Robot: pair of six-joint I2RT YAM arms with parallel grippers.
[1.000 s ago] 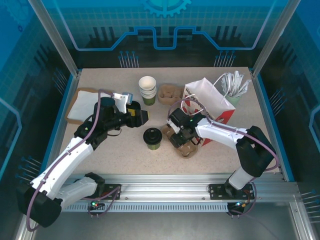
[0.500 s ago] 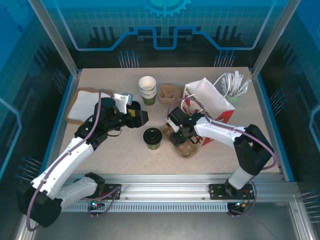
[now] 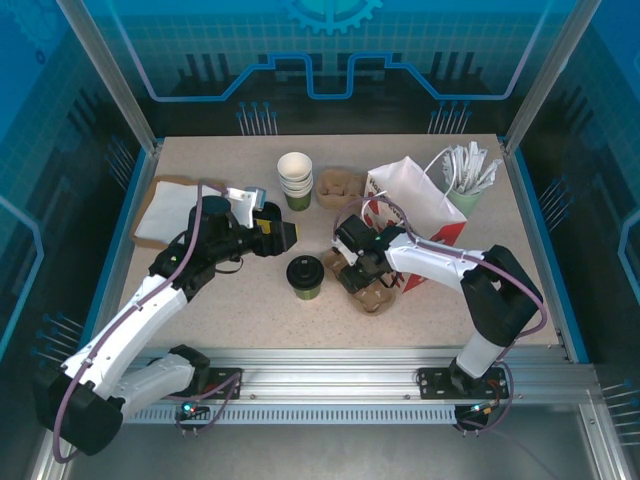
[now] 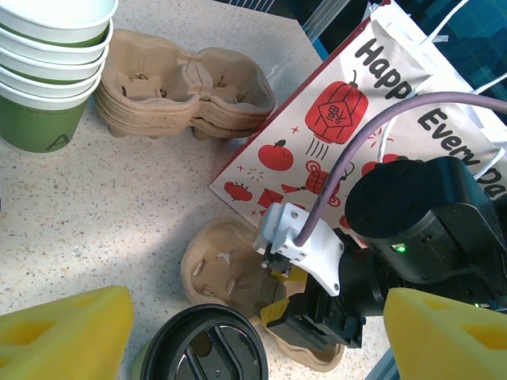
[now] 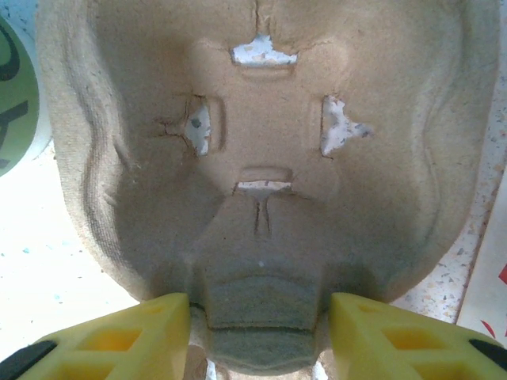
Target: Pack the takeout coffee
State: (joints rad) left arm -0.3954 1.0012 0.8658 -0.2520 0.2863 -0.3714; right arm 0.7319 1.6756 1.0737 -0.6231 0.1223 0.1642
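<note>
Where the right claw (image 5: 257,336) sits low on the desk (image 3: 230,300), its yellow fingers (image 5: 103,340) press in on either side of the middle ridge of a loose pulp carrier (image 5: 261,158), clamped on it. That carrier lies flat, one end beside the foot of the red-and-white paper bag (image 3: 420,200), which stands open just behind the right arm.

The takeout coffee (image 3: 304,275) stands upright on the desk, black lid on, just left of the carrier; whether they touch I cannot tell. From the left wrist, the lid (image 4: 206,348) shows low between that claw's fingers.

The left claw (image 3: 280,232) hangs above the desk, up and left of the coffee, with its jaws wide apart and nothing between them.

Farther back, a stack of lidless cups (image 3: 295,180) stands beside a stack of spare carriers (image 3: 338,186). A pale cup of white sachets (image 3: 468,175) stands at the far right.
</note>
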